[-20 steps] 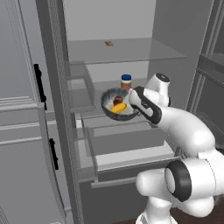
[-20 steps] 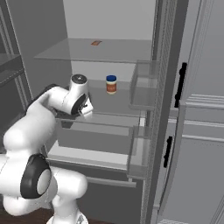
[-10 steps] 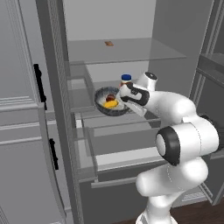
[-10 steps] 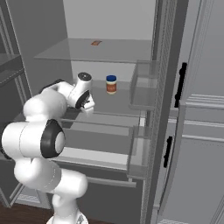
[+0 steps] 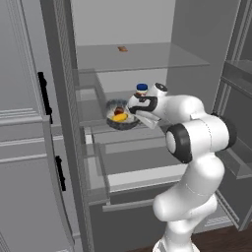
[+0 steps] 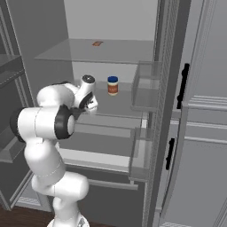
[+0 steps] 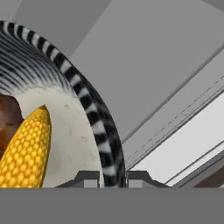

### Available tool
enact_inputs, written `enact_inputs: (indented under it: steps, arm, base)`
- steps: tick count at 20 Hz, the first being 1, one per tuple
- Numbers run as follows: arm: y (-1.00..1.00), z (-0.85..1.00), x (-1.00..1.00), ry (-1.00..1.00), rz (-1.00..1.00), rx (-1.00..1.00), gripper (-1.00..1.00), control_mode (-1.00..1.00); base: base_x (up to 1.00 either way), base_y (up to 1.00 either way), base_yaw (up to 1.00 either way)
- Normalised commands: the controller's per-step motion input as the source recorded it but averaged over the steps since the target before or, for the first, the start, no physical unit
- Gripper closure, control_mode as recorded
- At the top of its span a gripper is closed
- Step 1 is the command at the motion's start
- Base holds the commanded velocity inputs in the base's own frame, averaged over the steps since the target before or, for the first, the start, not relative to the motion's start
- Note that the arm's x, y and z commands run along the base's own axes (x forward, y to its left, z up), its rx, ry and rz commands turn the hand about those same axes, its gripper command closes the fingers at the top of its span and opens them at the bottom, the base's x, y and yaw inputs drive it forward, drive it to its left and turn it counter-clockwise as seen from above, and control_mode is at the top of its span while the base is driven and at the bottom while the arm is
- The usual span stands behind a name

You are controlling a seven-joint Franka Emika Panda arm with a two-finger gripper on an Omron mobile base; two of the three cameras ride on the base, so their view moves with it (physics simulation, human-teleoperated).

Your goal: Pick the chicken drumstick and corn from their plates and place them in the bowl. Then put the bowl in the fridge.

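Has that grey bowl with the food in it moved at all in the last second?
Yes. The bowl, pinched at its rim by the claw, has gone deeper into the fridge, leftward in the left view, away from the jar.

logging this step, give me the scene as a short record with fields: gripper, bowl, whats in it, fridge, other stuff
gripper: gripper shut on the rim of the bowl, one finger inside, one outside
bowl: at the fridge's middle shelf, in the gripper's grip; whether it rests on the glass cannot be told
contents: corn and chicken drumstick lie side by side inside
fridge: fridge doors open, shelves showing
other: jar with a blue lid at the back of the same shelf; small brown item on the top shelf
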Motion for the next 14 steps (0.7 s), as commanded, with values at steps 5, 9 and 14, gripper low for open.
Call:
enact_inputs:
  steps: [5,9,14]
  arm:
    - [0.16,-0.03,0.69,0.0,0.0,0.0,1.0,-1.0]
    - [0.37,-0.29,0.35,0.0,0.0,0.0,1.0,-1.0]
    - [0.28,-0.29,0.31,0.0,-0.01,0.0,1.0,-1.0]
  base:
    - [0.0,0.0,0.0]
    - [0.0,0.0,0.0]
    - [0.0,0.0,0.0]
